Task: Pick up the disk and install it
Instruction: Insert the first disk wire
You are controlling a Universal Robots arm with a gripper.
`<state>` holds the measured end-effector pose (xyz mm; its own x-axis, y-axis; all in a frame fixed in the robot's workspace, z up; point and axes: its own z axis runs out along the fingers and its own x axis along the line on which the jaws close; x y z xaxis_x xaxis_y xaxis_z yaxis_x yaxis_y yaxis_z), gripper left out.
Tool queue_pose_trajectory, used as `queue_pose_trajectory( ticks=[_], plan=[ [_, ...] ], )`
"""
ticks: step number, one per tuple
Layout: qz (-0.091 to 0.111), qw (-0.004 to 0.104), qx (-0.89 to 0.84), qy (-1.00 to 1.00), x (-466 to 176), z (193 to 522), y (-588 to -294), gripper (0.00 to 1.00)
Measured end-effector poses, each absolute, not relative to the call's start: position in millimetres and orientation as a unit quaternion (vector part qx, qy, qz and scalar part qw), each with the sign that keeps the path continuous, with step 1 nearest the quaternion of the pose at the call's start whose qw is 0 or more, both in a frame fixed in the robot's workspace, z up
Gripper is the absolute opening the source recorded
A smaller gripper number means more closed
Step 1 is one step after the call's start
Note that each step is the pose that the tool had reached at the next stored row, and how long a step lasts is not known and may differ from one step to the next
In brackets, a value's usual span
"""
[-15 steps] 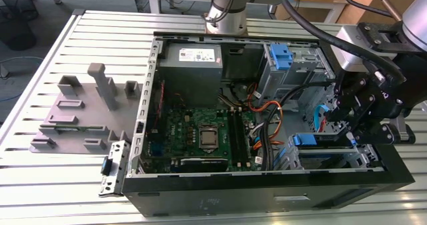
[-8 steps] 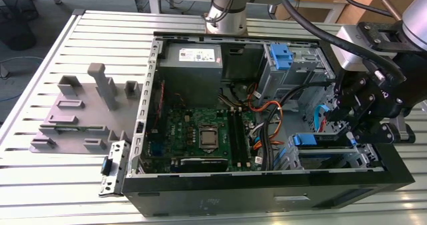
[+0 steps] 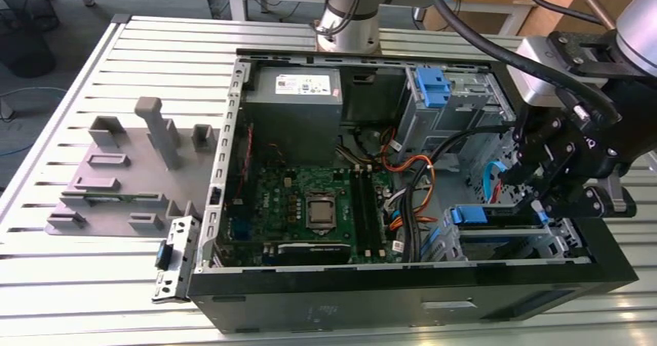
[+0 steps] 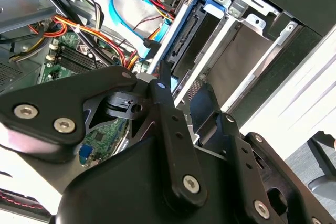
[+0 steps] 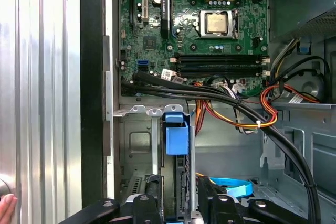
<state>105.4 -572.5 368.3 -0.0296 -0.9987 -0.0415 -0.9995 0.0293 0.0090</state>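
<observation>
The disk stands on edge inside the lower drive cage of the open computer case, at the exterior view's right. Its blue rail tab marks the end facing the motherboard. In the second wrist view, the disk shows its connector end, between blue rails. My gripper hangs over the cage at the disk's other end. In both wrist views the gripper straddles that end closely; contact cannot be made out.
The motherboard, a grey power-supply box and bundles of cables fill the case. A second cage with a blue latch stands behind. A grey fixture lies on the slatted table. A person's fingertip shows at the first wrist view's left edge.
</observation>
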Motion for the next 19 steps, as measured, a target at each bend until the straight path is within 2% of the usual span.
queue_pose_trajectory(
  ticks=[19],
  plan=[
    [0.018, 0.012, -0.696, 0.717, 105.4, 369.9, -564.0, 0.42]
  ],
)
